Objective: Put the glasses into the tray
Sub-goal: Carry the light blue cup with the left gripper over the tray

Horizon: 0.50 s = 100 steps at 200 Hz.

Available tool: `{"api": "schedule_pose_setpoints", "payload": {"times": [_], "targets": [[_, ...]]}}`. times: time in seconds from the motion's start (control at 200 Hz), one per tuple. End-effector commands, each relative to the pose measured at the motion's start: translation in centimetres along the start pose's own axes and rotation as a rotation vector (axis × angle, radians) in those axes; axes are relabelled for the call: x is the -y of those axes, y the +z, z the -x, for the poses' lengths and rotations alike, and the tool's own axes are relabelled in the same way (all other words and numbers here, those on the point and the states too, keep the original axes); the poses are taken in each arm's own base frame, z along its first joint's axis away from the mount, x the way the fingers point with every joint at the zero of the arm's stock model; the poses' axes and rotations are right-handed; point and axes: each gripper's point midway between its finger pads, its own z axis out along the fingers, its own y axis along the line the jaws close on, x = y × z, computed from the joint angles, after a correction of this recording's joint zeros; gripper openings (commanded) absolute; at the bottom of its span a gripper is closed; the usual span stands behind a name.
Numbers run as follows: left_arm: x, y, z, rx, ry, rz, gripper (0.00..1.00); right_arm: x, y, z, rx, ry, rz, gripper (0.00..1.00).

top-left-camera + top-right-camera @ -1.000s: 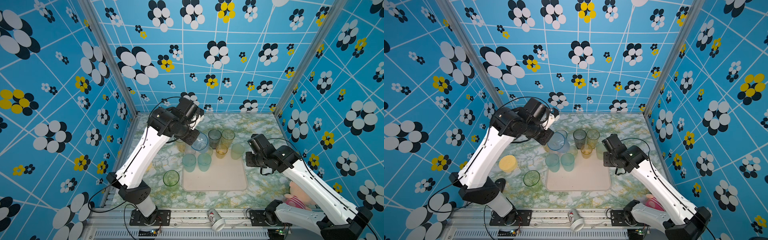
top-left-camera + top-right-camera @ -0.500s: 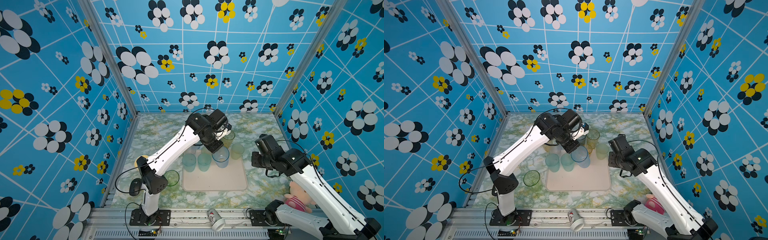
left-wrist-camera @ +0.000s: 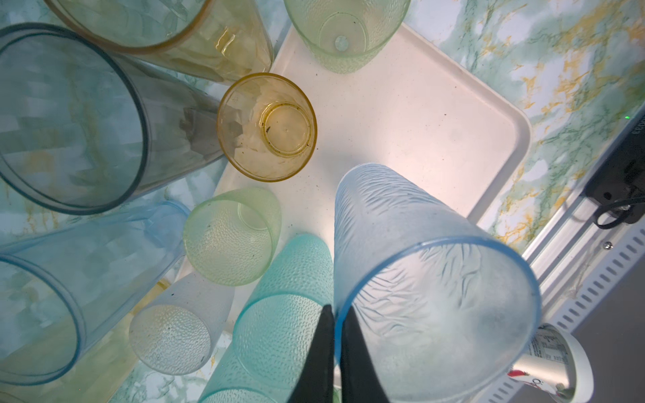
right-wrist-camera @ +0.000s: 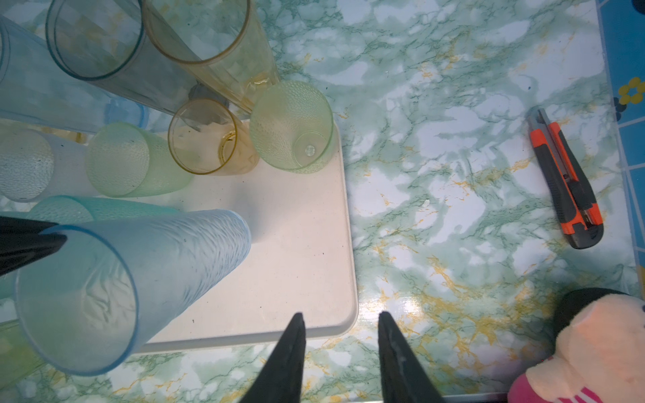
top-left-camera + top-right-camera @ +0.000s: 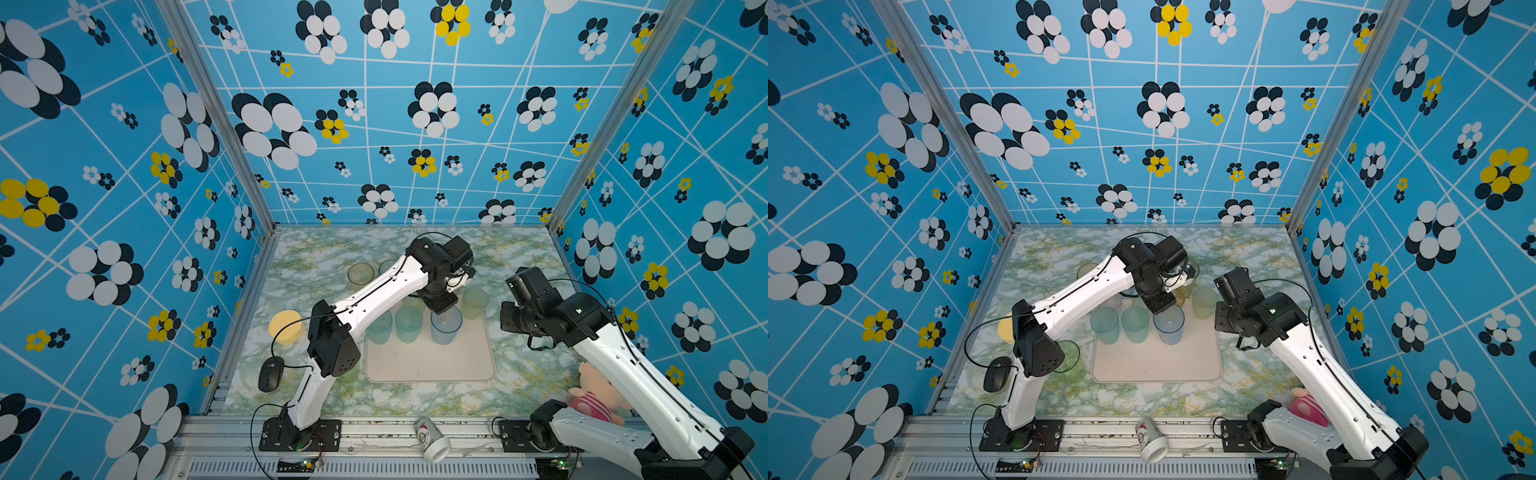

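The left gripper [image 3: 335,314] is pinching the rim of the pale blue tumbler [image 5: 446,329]. Its jaws are closed tight on the thin wall, one inside the mouth and one outside. The tumbler is hanging straight below the jaws, long axis upright and mouth up. It is over the far half of the tray [image 5: 430,363], just right of a teal tumbler [image 5: 408,325] that is already standing there. Its base is sitting on the tray floor or just above it; the views are not settling which. By my reading, the coming move is turning on that last vertical gap: lowering straight down, then letting go without nudging the teal neighbour.

The right gripper [image 4: 340,315] is hovering over the tray's right edge, to the right of the blue tumbler, with its jaws partly open and holding nothing. On the worktop [image 5: 415,399], an olive tumbler [image 5: 360,273] is standing at far left, nearer the left arm.
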Motion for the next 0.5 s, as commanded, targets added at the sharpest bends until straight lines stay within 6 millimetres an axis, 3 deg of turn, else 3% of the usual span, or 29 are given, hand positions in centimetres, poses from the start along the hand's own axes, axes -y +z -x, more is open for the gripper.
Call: {"api": "schedule_pose_setpoints", "payload": {"times": [0.0,0.495], "targets": [[-0.5,0.3,0.7,0.008,0.021,0.032,0.03,-0.2,0.3,0.1,-0.004,-0.005,0.013,0.37],[-1.8,2.3,0.4,-0.060,0.013,0.058,0.03,-0.4,1.6,-0.2,-0.033,-0.002,0.025,0.37]]}}
